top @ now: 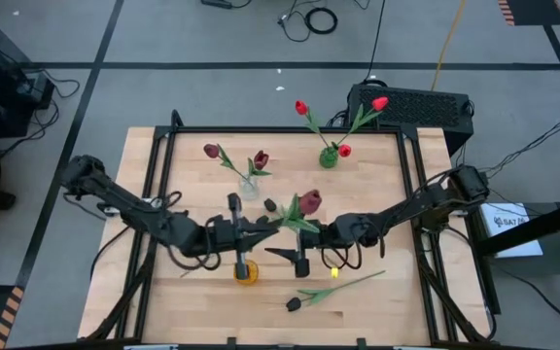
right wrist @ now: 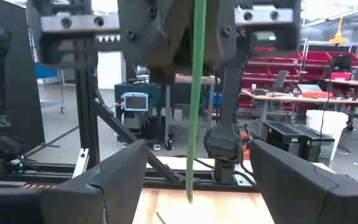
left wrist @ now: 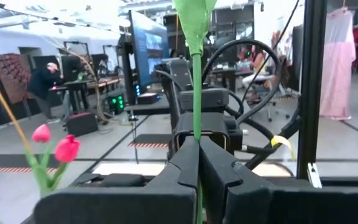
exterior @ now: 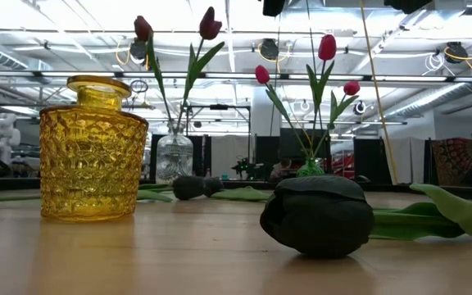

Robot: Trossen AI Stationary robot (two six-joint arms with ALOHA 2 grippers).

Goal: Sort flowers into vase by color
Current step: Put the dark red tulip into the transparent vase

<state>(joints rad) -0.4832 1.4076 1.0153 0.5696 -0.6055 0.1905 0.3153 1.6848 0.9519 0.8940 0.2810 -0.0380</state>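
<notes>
Left hand clamped on maroon tulip stem above yellow vase; right hand apart around it. Clear vase, green vase filled. Dark tulip left on counter.

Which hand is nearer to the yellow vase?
Left. The left hand is just above the yellow vase, shut on a maroon tulip's stem; the open right hand is beside it, farther right.
</notes>
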